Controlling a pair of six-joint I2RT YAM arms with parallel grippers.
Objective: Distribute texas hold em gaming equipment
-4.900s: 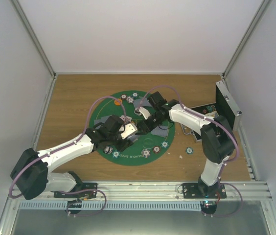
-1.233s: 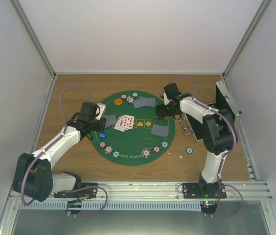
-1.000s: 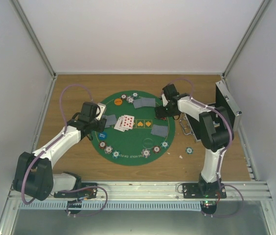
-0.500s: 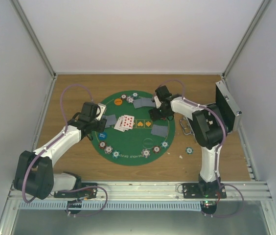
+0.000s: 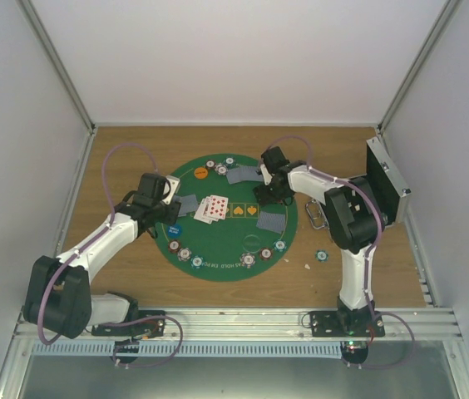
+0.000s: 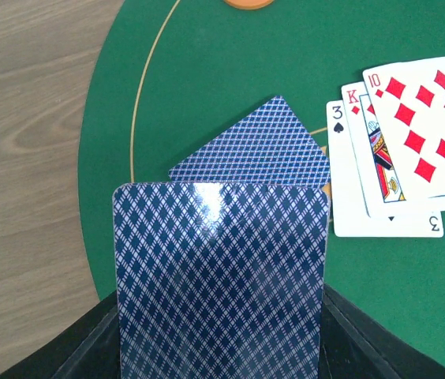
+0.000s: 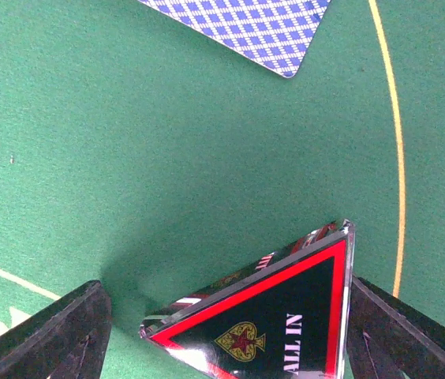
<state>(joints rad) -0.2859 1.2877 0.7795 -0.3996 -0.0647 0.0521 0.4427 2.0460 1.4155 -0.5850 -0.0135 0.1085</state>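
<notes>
Left gripper [image 6: 221, 351]: jaws closed on a deck of blue-backed cards [image 6: 221, 268], held at the left edge of the green mat [image 5: 226, 237], above a face-down card [image 6: 262, 150]. Right gripper [image 7: 222, 339]: jaws gripping the triangular ALL IN marker [image 7: 286, 312], just over the mat's far right. Step: placing both. Next: lower, release flat, clear of dealt cards.

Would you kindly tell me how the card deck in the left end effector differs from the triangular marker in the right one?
The deck is a rounded rectangle; the triangular marker has three corners. The deck shows a blue lattice back; the marker is black, red-bordered, reading ALL IN. The deck hangs over a face-down card; the marker over bare green mat. Each is gripped: left end effector, right end effector.
</notes>
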